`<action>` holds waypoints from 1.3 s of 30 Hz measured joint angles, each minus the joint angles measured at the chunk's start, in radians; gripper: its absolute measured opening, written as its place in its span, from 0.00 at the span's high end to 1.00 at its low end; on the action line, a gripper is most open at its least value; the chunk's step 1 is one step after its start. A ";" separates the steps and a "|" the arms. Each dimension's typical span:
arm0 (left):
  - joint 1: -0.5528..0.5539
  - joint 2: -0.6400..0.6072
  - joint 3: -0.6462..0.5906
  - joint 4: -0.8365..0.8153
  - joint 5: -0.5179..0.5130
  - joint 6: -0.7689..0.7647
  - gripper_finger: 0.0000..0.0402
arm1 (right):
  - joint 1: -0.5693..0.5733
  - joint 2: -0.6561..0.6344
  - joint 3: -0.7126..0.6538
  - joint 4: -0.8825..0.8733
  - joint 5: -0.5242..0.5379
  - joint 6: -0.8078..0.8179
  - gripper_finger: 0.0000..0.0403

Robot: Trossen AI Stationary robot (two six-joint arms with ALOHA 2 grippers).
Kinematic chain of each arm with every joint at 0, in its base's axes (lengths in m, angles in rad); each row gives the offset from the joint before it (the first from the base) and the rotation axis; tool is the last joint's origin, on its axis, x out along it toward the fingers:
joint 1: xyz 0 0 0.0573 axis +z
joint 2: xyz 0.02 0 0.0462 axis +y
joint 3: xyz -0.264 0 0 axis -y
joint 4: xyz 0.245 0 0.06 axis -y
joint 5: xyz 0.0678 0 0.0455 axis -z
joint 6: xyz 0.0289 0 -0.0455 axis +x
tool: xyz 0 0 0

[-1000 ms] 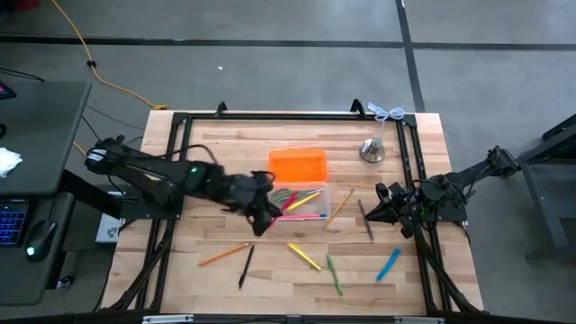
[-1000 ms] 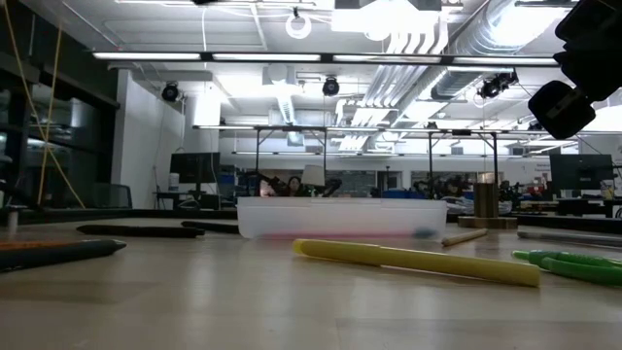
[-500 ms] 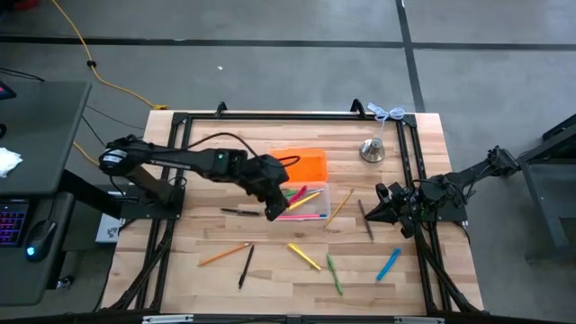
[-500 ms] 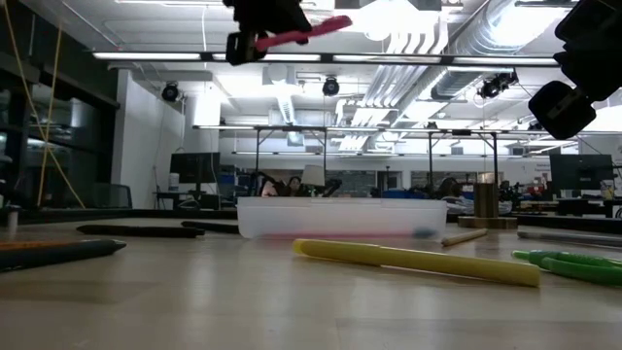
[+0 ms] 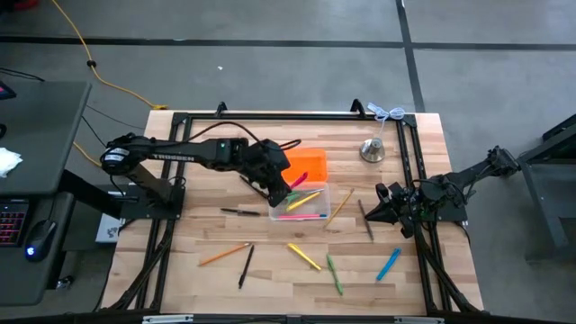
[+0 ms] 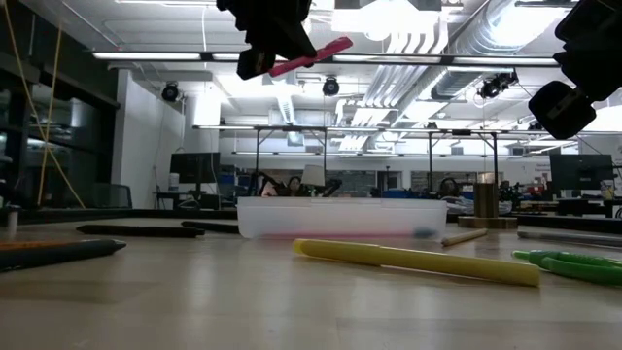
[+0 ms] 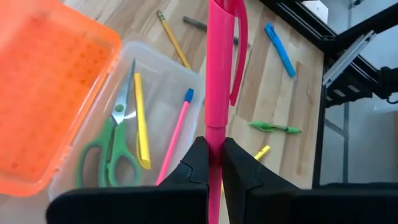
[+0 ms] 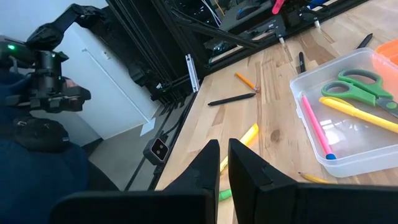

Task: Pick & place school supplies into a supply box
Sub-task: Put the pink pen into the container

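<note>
My left gripper point(image 5: 279, 186) hovers over the left end of the supply box point(image 5: 302, 203) and is shut on a pink pen point(image 7: 219, 74). The low view shows the gripper point(image 6: 267, 39) and the pen point(image 6: 311, 56) high above the box point(image 6: 340, 219). The clear box lies on the table with its orange lid point(image 5: 301, 165) folded open toward the far edge. Inside lie green-handled scissors point(image 7: 109, 149), a yellow marker point(image 7: 142, 118) and a pink pencil point(image 7: 177, 130). My right gripper point(image 8: 222, 163) waits shut at the table's right edge point(image 5: 382, 202). My left gripper pinches the pink pen's barrel point(image 7: 214, 134) between its two fingers point(image 7: 198, 163), just behind the capped part with the clip. The capped end sticks out past the fingertips. The pen is lifted clear above the box and tilted, its free end higher point(image 6: 340, 45).
A silver bell point(image 5: 372, 149) stands at the far right. Loose supplies lie on the near half: a black pen point(image 5: 238, 211), an orange pencil point(image 5: 223, 255), another black pen point(image 5: 246, 266), a yellow marker point(image 5: 304, 256), a green pen point(image 5: 335, 274), a blue pen point(image 5: 388, 264) and a pencil point(image 5: 340, 205).
My left gripper has carried the pink pen from the box's near left corner toward the far edge and a little right, over the box's left end. It has come down into the low view, and the pen's free end has tipped up more.
</note>
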State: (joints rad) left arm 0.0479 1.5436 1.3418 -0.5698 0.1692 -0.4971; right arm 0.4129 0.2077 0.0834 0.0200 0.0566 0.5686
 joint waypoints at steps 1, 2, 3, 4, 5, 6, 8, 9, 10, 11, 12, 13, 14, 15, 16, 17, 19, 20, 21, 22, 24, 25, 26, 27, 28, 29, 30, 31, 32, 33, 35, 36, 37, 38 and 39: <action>0.000 0.000 0.000 0.000 -0.001 0.004 0.88 | 0.000 0.000 0.000 0.000 0.000 0.000 0.97; 0.000 0.000 0.000 0.000 -0.003 0.010 0.88 | 0.000 0.000 0.000 0.000 0.000 0.000 0.97; 0.004 0.000 0.000 0.001 -0.003 0.019 0.88 | 0.000 0.000 0.000 0.000 0.000 0.000 0.97; 0.006 0.000 0.000 0.002 -0.003 0.022 0.88 | 0.000 0.000 0.000 0.000 0.000 0.000 0.97; 0.006 0.000 0.000 0.002 -0.003 0.023 0.88 | 0.000 0.000 0.000 0.000 0.000 0.000 0.97; 0.007 0.000 0.000 0.002 -0.003 0.023 0.88 | 0.000 0.000 0.000 0.000 0.000 0.000 0.97; 0.007 0.020 0.010 0.001 -0.004 0.031 0.88 | 0.000 0.000 0.000 0.000 0.000 0.000 0.97; 0.007 0.031 0.020 -0.010 -0.006 0.043 0.88 | 0.000 0.000 0.000 0.000 0.000 0.000 0.97; 0.007 0.045 0.034 -0.032 -0.007 0.057 0.88 | 0.000 0.000 0.000 -0.001 0.001 -0.001 0.97; 0.007 0.065 0.056 -0.042 -0.006 0.076 0.88 | 0.000 0.000 0.000 -0.001 0.003 -0.005 0.97; 0.005 0.086 0.083 -0.044 -0.006 0.095 0.88 | 0.000 0.000 0.000 -0.001 0.003 -0.010 0.97; 0.005 0.108 0.111 -0.063 -0.006 0.113 0.88 | 0.000 0.001 0.000 -0.001 0.004 -0.013 0.97; 0.005 0.133 0.141 -0.098 -0.006 0.132 0.88 | 0.000 0.002 0.000 -0.001 0.006 -0.012 0.97; 0.005 0.160 0.174 -0.134 -0.006 0.154 0.88 | 0.000 0.002 0.000 -0.002 0.006 -0.012 0.97; 0.005 0.190 0.209 -0.158 -0.007 0.177 0.88 | 0.000 0.001 0.000 -0.005 0.006 -0.012 0.97; 0.005 0.217 0.244 -0.181 -0.008 0.199 0.88 | 0.000 0.002 0.000 -0.006 0.005 -0.012 0.97; 0.005 0.270 0.314 -0.247 -0.022 0.239 0.88 | 0.000 0.001 0.000 -0.006 0.004 -0.012 0.97; 0.005 0.295 0.352 -0.262 -0.026 0.258 0.88 | 0.000 0.001 0.000 -0.006 0.004 -0.012 0.97; 0.006 0.320 0.383 -0.289 -0.030 0.275 0.88 | 0.000 0.002 0.000 -0.007 0.004 -0.014 0.97; 0.010 0.348 0.416 -0.332 -0.029 0.292 0.88 | 0.000 0.001 0.000 -0.007 0.004 -0.016 0.97; 0.012 0.394 0.472 -0.376 -0.029 0.315 0.88 | 0.000 0.000 0.000 -0.009 0.004 -0.019 0.97; 0.012 0.417 0.496 -0.401 -0.030 0.325 0.88 | 0.000 0.002 0.000 -0.010 0.005 -0.018 0.97; 0.012 0.435 0.519 -0.421 -0.036 0.336 0.88 | 0.000 0.003 0.000 -0.010 0.005 -0.018 0.97; 0.012 0.447 0.536 -0.439 -0.038 0.345 0.88 | 0.000 0.002 0.000 -0.012 0.003 -0.018 0.97; 0.012 0.459 0.548 -0.455 -0.038 0.353 0.88 | 0.000 0.003 0.000 -0.016 0.002 -0.017 0.97; 0.012 0.471 0.560 -0.458 -0.037 0.360 0.88 | 0.000 0.003 0.000 -0.014 0.003 -0.017 0.97; 0.012 0.479 0.567 -0.455 -0.033 0.362 0.88 | 0.000 0.000 0.000 -0.015 0.003 -0.018 0.97; 0.012 0.485 0.571 -0.466 -0.031 0.362 0.88 | 0.000 0.001 0.000 -0.018 0.002 -0.018 0.97; 0.012 0.491 0.574 -0.477 -0.029 0.362 0.88 | 0.000 0.003 0.000 -0.016 0.005 -0.018 0.97; 0.011 0.494 0.576 -0.477 -0.029 0.362 0.88 | 0.000 0.002 0.000 -0.015 0.005 -0.019 0.97; 0.012 0.497 0.578 -0.479 -0.029 0.362 0.88 | 0.000 0.002 0.000 -0.018 0.008 -0.019 0.97; 0.012 0.498 0.578 -0.483 -0.029 0.363 0.88 | 0.000 0.001 0.000 -0.017 0.009 -0.019 0.97; 0.012 0.499 0.578 -0.488 -0.029 0.363 0.88 | 0.000 0.000 0.000 -0.019 0.008 -0.019 0.97; 0.012 0.500 0.578 -0.489 -0.030 0.365 0.88 | 0.000 0.000 0.000 -0.019 0.008 -0.019 0.97; 0.012 0.502 0.578 -0.487 -0.030 0.370 0.88 | 0.000 0.000 0.000 -0.020 0.008 -0.019 0.97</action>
State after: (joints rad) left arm 0.0597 2.0456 1.9202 -1.0569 0.1394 -0.1271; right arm 0.4126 0.2081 0.0837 -0.0002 0.0643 0.5495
